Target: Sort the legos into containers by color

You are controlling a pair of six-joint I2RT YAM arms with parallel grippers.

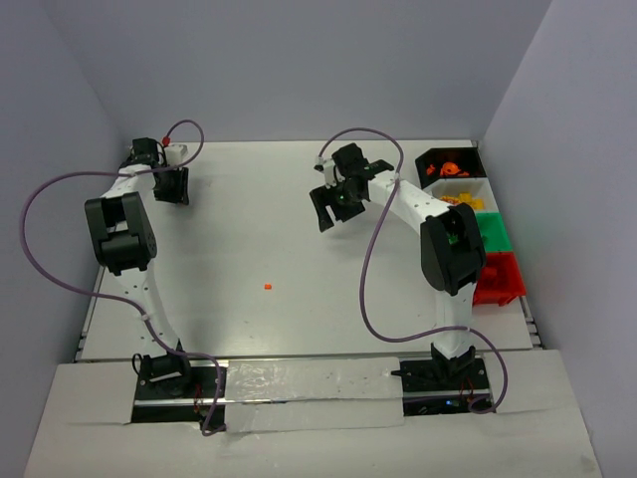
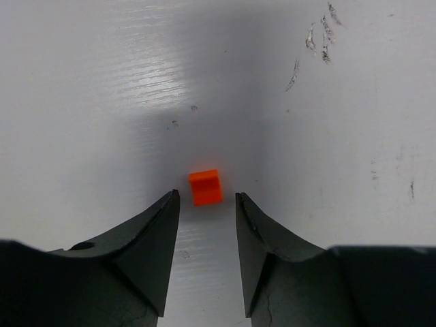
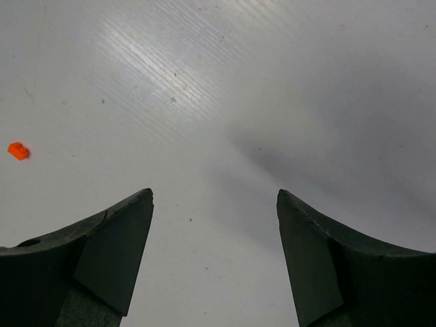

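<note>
A small orange lego (image 2: 205, 187) lies on the white table just ahead of my left gripper's (image 2: 207, 197) tips, in line with the gap between them and untouched. That gripper (image 1: 171, 186) is open and low over the table's far left; the brick under it is hidden in the top view. A second orange lego (image 1: 268, 287) lies alone mid-table and also shows at the left of the right wrist view (image 3: 18, 150). My right gripper (image 1: 335, 209) is wide open and empty (image 3: 214, 194) above bare table. The black (image 1: 434, 158), white (image 1: 478, 186), green (image 1: 492, 231) and red (image 1: 500, 280) containers stand in a row at the right edge.
The black bin holds orange pieces (image 1: 450, 168) and the white bin yellow ones (image 1: 462, 201). Purple cables loop from both arms. Grey walls close in the table at the back and sides. Scuff marks (image 2: 320, 37) lie ahead of the left gripper.
</note>
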